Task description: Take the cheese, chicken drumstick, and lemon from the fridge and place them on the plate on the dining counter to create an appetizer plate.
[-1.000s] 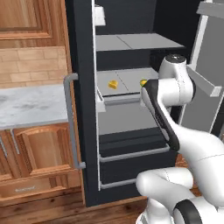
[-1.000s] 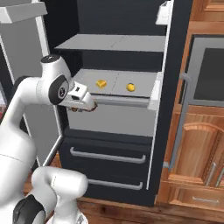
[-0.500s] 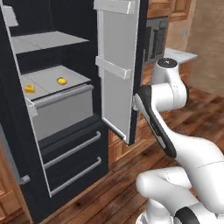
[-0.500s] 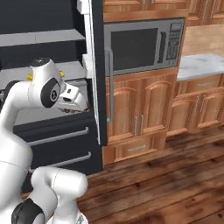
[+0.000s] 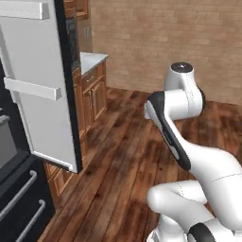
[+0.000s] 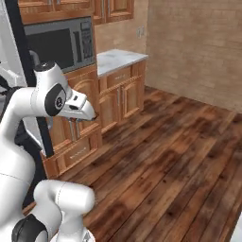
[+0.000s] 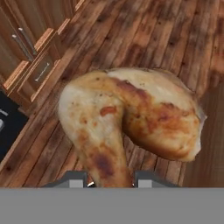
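Hand view: your gripper (image 7: 111,180) is clamped on the chicken drumstick (image 7: 131,118), whose narrow bone end runs down between the two dark finger tips (image 7: 74,178) at the bottom of the view while its broad golden-brown body spreads up and to the right, hanging over a wooden plank floor (image 7: 144,30). Wooden cabinet fronts (image 7: 30,57) lie at the upper left of this view. Left base view: your white arm (image 5: 182,99) rises from the lower right, folded at the elbow; the fridge (image 5: 21,189) stands at the left edge with its pale door (image 5: 40,90) swung open and two dark lower drawers with grey bar handles visible. Right base view: the hand (image 6: 78,106) sits in front of the wooden wall cabinets (image 6: 118,92), below a built-in microwave (image 6: 56,45); a grey-white wall counter (image 6: 118,59) lies just to the right, against a brick wall (image 6: 194,42).
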